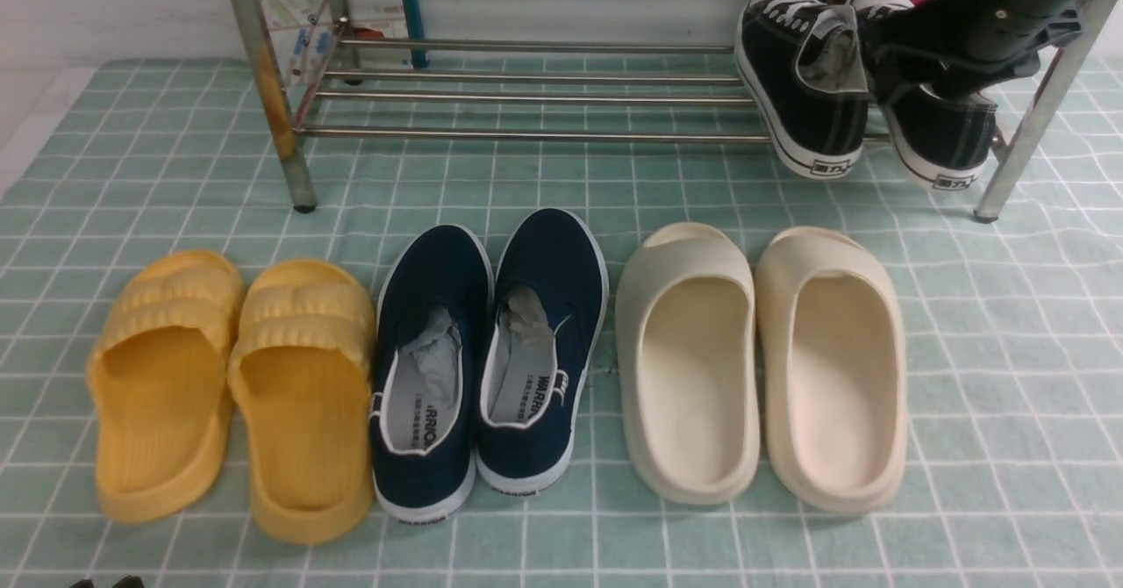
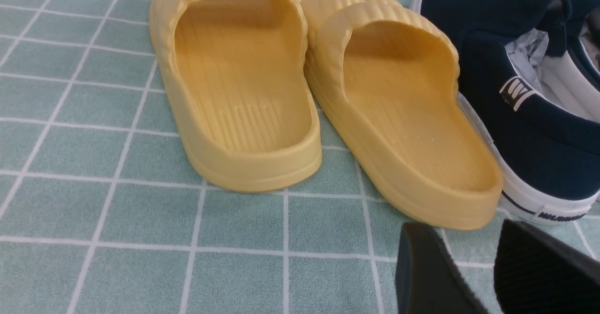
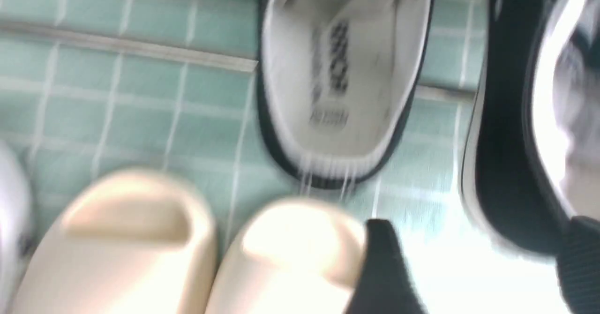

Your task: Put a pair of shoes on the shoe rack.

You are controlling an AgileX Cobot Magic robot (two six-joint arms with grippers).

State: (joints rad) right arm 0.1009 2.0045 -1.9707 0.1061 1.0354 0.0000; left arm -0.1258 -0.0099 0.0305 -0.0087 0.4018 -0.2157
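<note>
1. Front view showed a green checked cloth counter (image 1: 1009, 351) carrying a low, wide shoe rack (image 1: 526, 136) of shiny steel tubes along its far side.
2. Three other pairs stood in a row on the counter nearer the camera: yellow ribbed rubber slides (image 1: 232, 377), navy slip-on shoes (image 1: 487, 351) with white trim, and cream foam slides (image 1: 759, 360).
3. Both black canvas lace-up sneakers (image 1: 803, 88) with white soles lay on the right end of the rack's lower bars, heels tipped over the front bar; the task looked nearly done, with the sneakers still to be adjusted.
4. Of the right hand (image 3: 476, 239), the front view hid the fingers behind the dark arm above the sneakers; only the blurred right wrist view showed them spread wide, gripping nothing, just beside one heel.
5. Of the left hand (image 2: 461, 239), the left wrist view alone showed parted, empty fingers low near the yellow slides.
</note>
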